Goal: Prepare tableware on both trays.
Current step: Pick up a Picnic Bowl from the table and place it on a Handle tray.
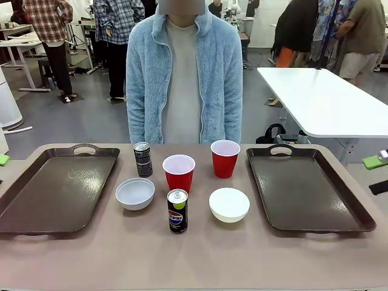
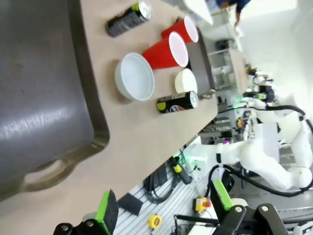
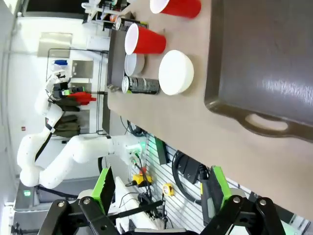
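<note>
Both bare: left tray (image 1: pixel 36 206), right tray (image 1: pixel 315 194). Between them on the tabletop (image 1: pixel 194 260): two red cups (image 1: pixel 179 173), two white bowls (image 1: pixel 135 194), near can (image 1: pixel 177 211), far can (image 1: pixel 143 159), all upright. The left tool (image 2: pixel 164 200) and right tool (image 3: pixel 161 185) gape wide, empty. Advice: approach each piece from above, clear of neighbours. A person (image 1: pixel 182 79) stands opposite; busy room behind.

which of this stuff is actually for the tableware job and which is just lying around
For the job:
left tray, right tray, near red cup, far red cup, left bowl, right bowl, far can, near can

Just lying about:
white table farther back, black bag on the floor
</note>
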Robot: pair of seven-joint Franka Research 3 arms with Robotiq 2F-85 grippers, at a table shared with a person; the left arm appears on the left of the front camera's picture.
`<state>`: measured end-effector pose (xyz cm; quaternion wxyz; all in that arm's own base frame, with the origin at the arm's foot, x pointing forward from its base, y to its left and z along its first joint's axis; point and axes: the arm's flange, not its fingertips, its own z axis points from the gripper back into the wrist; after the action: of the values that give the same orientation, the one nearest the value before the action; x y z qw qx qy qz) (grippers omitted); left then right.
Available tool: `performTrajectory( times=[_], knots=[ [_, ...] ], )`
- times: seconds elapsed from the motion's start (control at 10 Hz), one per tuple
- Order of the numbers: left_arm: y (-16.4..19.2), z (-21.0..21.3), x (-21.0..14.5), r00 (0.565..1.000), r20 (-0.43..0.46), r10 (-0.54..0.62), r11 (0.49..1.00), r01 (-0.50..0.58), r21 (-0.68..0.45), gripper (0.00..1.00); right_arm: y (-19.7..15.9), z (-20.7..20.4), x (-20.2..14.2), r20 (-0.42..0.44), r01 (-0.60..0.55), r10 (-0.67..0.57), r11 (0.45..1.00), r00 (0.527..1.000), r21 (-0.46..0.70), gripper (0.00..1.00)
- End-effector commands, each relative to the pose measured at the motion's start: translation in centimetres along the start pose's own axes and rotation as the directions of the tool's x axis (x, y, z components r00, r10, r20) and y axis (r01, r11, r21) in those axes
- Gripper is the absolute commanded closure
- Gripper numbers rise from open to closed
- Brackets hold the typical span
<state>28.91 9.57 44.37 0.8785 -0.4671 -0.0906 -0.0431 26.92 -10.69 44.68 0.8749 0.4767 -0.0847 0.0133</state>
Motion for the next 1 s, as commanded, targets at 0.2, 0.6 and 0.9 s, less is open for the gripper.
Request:
performTrajectory(
  times=[0.2,0.6,0.9],
  knots=[
    [-1.1,1.5,-2.7,0.999,-0.027,-0.038,0.998,0.039,0.052,0.0,-2.3,-4.0,-8.9,0.025,0.009,-0.009,1.0,1.0,-0.002,0.0],
    [-1.1,1.9,-2.0,1.0,-0.02,-0.024,0.999,0.025,0.047,0.0,-1.7,2.0,-2.2,0.013,0.026,-0.026,1.0,1.0,0.013,0.0],
    [-1.1,1.9,-2.0,1.0,-0.02,-0.024,0.999,0.025,0.047,0.0,-1.7,2.0,-2.2,0.013,0.026,-0.026,1.0,1.0,0.013,0.0]
  ],
)
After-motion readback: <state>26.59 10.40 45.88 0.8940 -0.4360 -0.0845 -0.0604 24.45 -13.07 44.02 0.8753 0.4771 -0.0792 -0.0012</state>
